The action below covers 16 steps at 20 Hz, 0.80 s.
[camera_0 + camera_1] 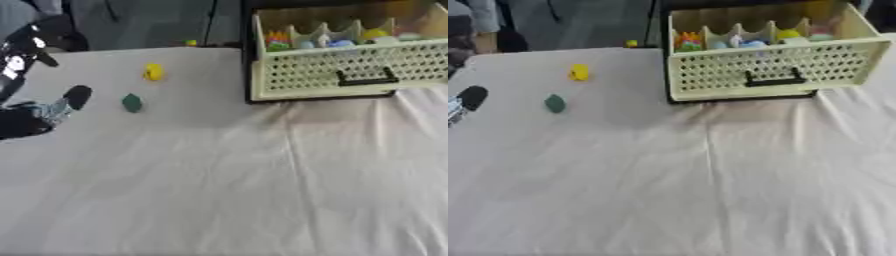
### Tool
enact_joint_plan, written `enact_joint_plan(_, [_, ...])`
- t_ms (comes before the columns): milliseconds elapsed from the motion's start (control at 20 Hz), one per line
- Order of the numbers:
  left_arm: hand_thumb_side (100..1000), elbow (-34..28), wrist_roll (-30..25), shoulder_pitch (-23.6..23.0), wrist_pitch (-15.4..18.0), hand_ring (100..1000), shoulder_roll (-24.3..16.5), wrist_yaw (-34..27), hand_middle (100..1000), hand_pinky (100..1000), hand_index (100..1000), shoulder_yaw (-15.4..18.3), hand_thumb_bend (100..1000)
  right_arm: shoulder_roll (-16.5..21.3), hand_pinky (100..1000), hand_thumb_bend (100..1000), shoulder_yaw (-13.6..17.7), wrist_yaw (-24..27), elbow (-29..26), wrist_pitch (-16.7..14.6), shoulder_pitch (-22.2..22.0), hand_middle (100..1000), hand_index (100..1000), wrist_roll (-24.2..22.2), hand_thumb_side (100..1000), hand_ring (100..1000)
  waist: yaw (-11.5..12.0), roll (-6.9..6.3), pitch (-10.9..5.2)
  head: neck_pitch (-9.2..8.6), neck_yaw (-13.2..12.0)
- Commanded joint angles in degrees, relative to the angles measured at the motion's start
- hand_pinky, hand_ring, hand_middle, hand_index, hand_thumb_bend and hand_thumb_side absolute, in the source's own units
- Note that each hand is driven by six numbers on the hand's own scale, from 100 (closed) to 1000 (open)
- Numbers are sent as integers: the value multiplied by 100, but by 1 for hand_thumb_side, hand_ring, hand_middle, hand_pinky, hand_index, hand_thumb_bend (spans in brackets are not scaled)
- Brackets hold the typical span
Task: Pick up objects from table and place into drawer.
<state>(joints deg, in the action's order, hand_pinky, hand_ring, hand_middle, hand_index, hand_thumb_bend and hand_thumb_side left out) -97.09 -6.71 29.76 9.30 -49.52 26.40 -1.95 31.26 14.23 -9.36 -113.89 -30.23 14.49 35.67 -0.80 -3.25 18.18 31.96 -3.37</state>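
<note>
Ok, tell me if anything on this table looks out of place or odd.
Nothing is spilled or damaged. Two pieces still lie loose on the cloth: a yellow object and a green object, both left of the open drawer. The left robot hand is beside the green one, not touching it.

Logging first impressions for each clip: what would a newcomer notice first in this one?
The cream drawer at the far right stands pulled open, with small colourful things already in its compartments. On the pale cloth, two things lie loose at the far left: a yellow piece and, nearer, a green piece. The left hand shows at the left edge beside the green piece, touching neither.
</note>
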Motion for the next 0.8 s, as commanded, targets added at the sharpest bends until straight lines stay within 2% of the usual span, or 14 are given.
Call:
enact_joint_plan(50, [796,208,-256,259,56,879,-668,279,976,722,920,141,403,-53,510,100,-170,-259,-70,-289,-40,550,780,283,476,554,-37,26,-57,-131,-57])
enact_joint_plan(200, [735,425,-371,382,150,848,-1088,303,935,718,888,159,381,-179,509,100,-293,-387,-70,-556,-117,545,779,368,471,547,-122,25,1,-250,-120])
enact_joint_plan(300, [717,652,-518,487,217,842,-1182,297,921,732,872,97,369,-233,510,100,-324,-402,-70,-673,-146,544,779,367,475,545,-175,17,30,-317,-148])
enact_joint_plan(550, [664,1350,-958,880,495,813,-1037,507,899,728,920,-197,387,-297,508,100,-361,-415,-70,-721,-146,540,776,306,474,540,-259,-2,87,-406,-155])
enact_joint_plan(700, [649,1770,-1217,1150,697,770,-857,641,871,665,938,-330,378,-327,508,100,-391,-415,-70,-676,-140,535,774,259,475,537,-296,-13,115,-444,-167])
enact_joint_plan(800, [642,2063,-1398,1336,802,765,-735,713,870,657,947,-384,388,-353,508,100,-409,-429,-70,-650,-142,532,770,222,476,535,-312,-23,130,-434,-194])
